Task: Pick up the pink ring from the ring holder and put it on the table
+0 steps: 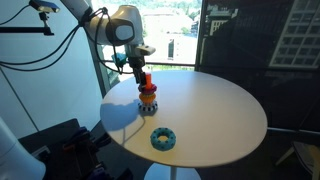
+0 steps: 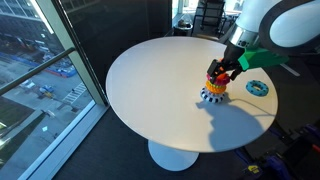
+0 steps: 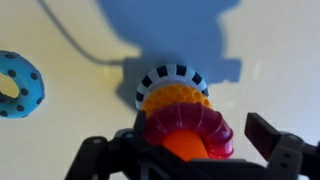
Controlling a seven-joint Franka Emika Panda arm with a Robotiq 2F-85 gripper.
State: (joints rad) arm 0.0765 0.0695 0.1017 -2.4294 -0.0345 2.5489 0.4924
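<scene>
Fingers of my gripper (image 3: 186, 142) stand wide apart, gripping nothing. The pink ring (image 3: 190, 122) sits squarely between them, topping the ring holder (image 1: 148, 98) near the table (image 1: 225, 115) edge closest to the arm. The peg stands upright, so I'd close, then lift straight up.

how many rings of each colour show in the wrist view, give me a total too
blue ring: 1
orange ring: 1
pink ring: 1
total: 3
</scene>
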